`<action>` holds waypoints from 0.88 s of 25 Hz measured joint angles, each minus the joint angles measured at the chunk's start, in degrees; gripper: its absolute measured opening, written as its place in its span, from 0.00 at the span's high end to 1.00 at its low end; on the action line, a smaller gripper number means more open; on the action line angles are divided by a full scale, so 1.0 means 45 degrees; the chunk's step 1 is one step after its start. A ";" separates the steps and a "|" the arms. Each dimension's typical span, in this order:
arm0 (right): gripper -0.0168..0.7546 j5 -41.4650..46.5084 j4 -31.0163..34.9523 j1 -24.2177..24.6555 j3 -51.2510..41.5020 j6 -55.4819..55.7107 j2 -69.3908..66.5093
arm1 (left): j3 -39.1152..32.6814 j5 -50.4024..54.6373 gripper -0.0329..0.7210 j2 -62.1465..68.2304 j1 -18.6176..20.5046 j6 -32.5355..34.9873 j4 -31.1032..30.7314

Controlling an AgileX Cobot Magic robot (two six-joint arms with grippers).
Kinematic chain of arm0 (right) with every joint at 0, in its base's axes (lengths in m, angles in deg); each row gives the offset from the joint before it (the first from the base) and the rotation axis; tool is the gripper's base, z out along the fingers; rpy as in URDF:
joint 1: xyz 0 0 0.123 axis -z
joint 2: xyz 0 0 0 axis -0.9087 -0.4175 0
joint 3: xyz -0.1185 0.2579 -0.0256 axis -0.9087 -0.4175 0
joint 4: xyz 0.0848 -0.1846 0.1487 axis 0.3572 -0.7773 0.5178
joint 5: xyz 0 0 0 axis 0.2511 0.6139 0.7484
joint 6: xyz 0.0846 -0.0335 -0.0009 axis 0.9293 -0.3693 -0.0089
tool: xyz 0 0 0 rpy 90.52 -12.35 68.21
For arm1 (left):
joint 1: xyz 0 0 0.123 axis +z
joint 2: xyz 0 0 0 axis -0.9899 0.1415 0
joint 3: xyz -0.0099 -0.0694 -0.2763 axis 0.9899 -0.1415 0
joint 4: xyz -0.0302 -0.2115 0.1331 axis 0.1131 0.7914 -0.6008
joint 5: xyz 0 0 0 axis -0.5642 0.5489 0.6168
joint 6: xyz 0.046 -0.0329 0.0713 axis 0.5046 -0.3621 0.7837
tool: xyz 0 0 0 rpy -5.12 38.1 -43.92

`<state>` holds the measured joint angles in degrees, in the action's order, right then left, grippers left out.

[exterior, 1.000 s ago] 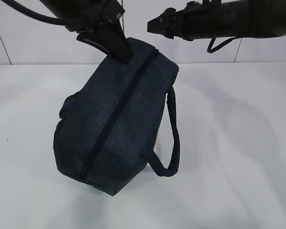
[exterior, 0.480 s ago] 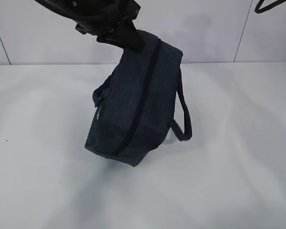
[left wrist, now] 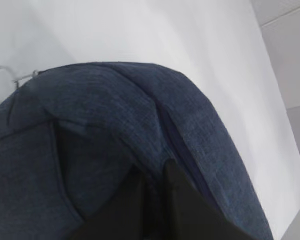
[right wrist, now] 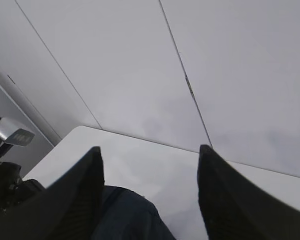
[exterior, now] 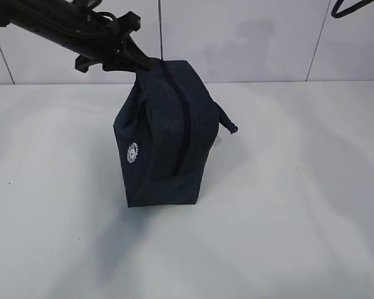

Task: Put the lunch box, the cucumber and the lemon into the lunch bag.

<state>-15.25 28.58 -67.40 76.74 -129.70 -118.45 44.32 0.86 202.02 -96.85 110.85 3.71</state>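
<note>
The dark navy lunch bag (exterior: 165, 134) stands on end on the white table, its zipper line running down the front and its round white logo (exterior: 133, 152) on the left side. My left gripper (exterior: 148, 62) is shut on the fabric at the bag's top left corner; the left wrist view shows its black fingers pinching a fold of the bag (left wrist: 115, 125) beside the zipper. My right gripper (right wrist: 150, 152) is open and empty, held high above the table, with the bag (right wrist: 130, 215) below it. The lunch box, cucumber and lemon are out of view.
One loop handle (exterior: 227, 121) sticks out at the bag's right side. The white table (exterior: 299, 205) spreads all round the bag, with a white panelled wall (exterior: 249, 37) behind. A cable loop (exterior: 352, 6) hangs at the top right.
My left gripper has swung the bag from lying tilted to standing upright on its end, the logo side now showing. My right arm has risen out of the exterior view.
</note>
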 joint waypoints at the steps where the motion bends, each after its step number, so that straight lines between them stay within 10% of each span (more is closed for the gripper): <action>1: 0.40 0.0026 0.0000 0.0000 0.0000 0.0023 0.0000 | 0.0000 0.0162 0.93 0.0000 0.0110 -0.0021 0.0020; 6: 0.40 0.0050 -0.0030 0.0000 0.0000 0.0168 0.0000 | 0.0000 0.0880 0.84 0.0000 0.0528 0.0213 -0.0095; 13: 0.39 0.0454 -0.0613 0.0000 0.0000 0.0799 0.0000 | 0.0000 0.2106 0.34 0.0000 0.1045 0.0332 -0.0523; 22: 0.39 0.0778 -0.1657 0.0000 0.0365 0.2262 0.0731 | 0.0000 0.2501 0.30 -0.1437 0.1768 0.0379 -0.2610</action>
<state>-11.75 21.12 -67.40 78.38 -119.52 -115.16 44.32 12.11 195.55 -88.90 112.55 -8.03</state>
